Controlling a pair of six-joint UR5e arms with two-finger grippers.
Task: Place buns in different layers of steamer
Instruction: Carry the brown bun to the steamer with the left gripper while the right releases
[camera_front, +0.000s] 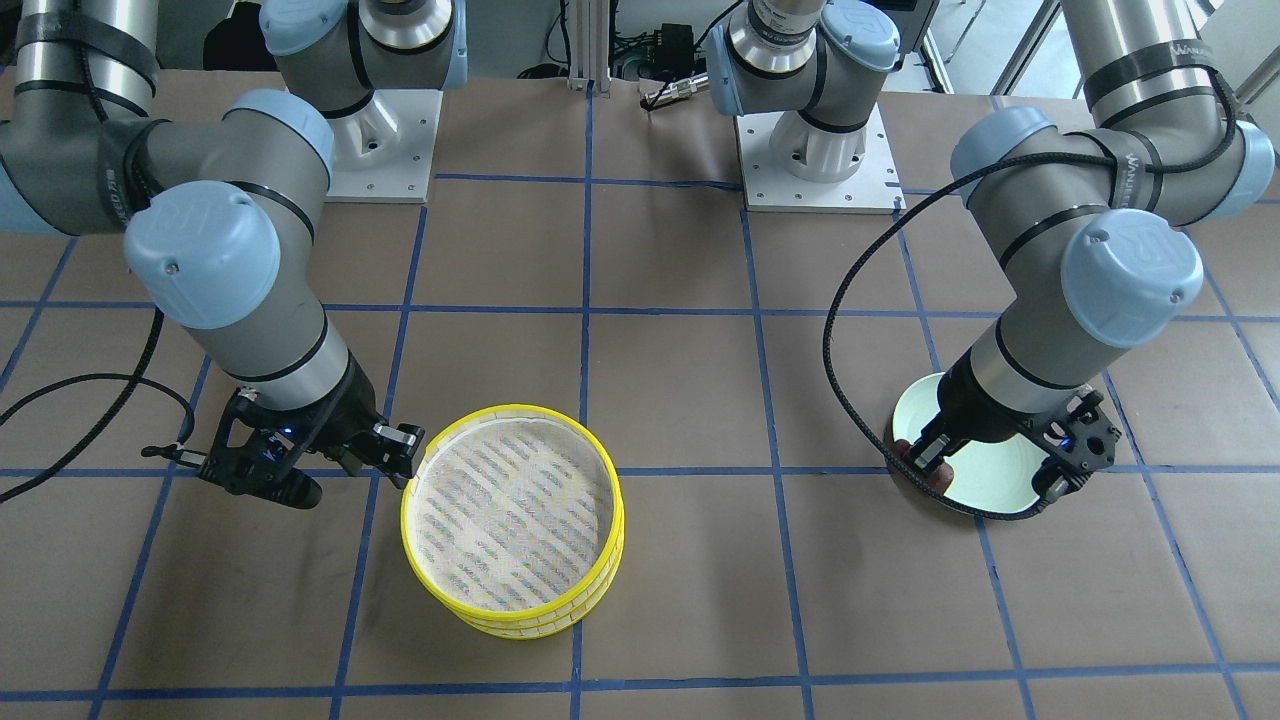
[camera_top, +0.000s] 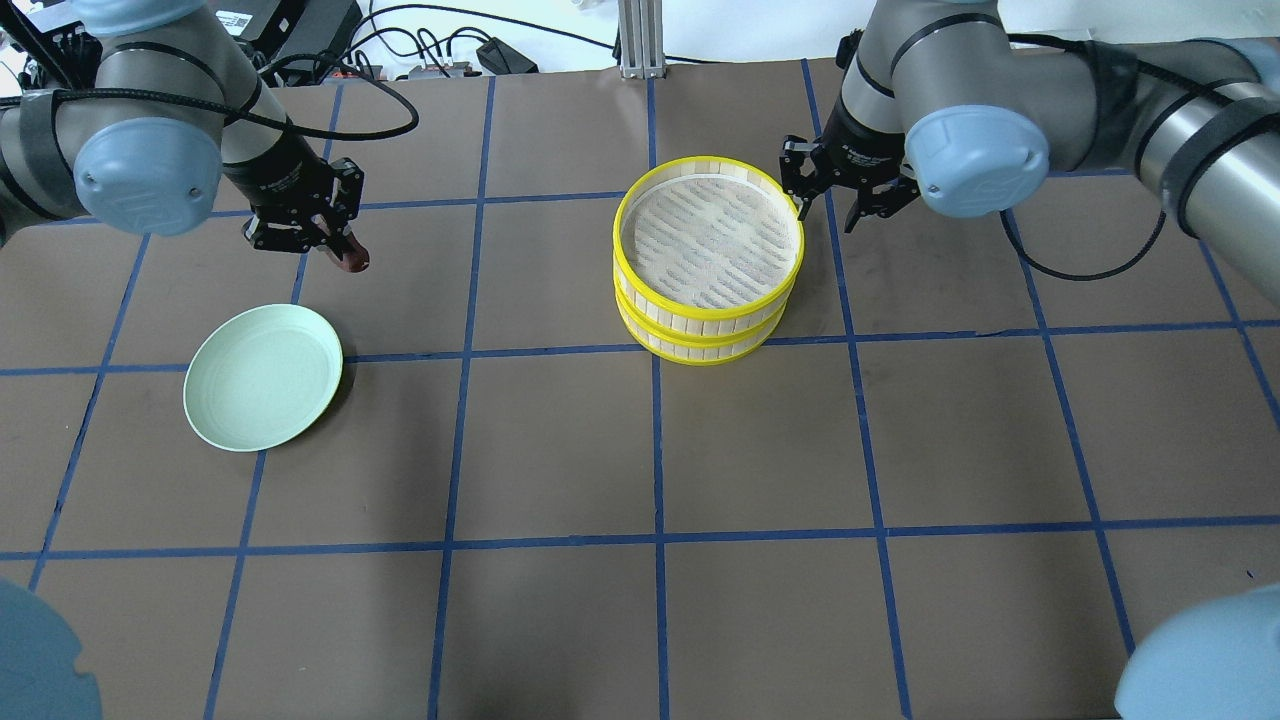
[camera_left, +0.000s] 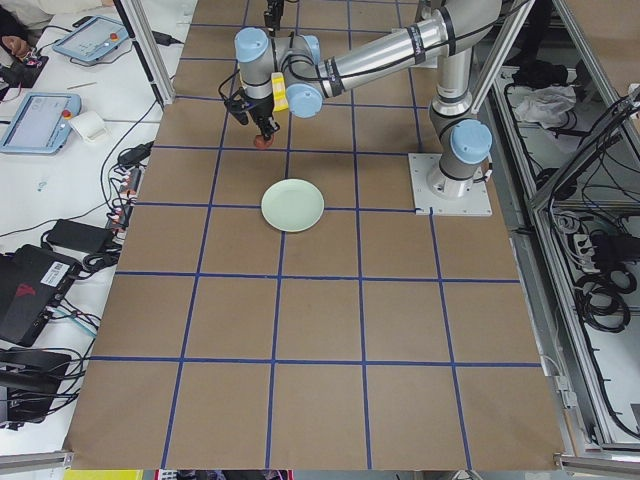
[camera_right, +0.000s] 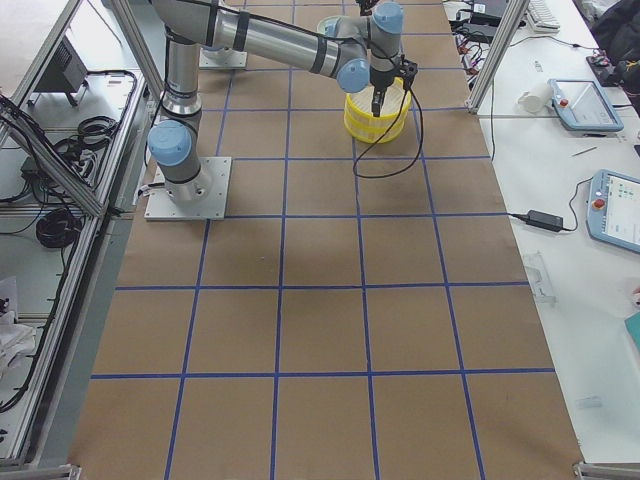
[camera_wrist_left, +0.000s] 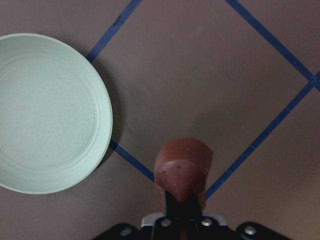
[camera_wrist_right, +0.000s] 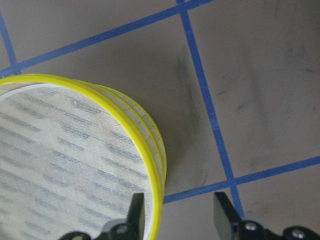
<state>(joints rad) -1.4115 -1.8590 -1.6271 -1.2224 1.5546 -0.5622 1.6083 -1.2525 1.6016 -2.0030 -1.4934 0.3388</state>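
Observation:
Two yellow-rimmed steamer trays (camera_top: 716, 313) stand stacked in mid-table, and the top mesh is bare; the stack also shows in the front view (camera_front: 512, 609). My left gripper (camera_top: 340, 250) is shut on the dark reddish-brown bun (camera_wrist_left: 182, 167) and holds it above the table, just beyond the pale green plate (camera_top: 262, 377). My right gripper (camera_wrist_right: 179, 212) is open at the top tray's rim (camera_wrist_right: 152, 165), one finger over the mesh and one outside. The cream-white bun is out of view.
The plate (camera_wrist_left: 45, 115) is empty and lies on the robot's left side. Brown table cover with blue tape grid lines. The arm bases (camera_front: 815, 160) are bolted at the robot's edge of the table. Cables trail beside both arms.

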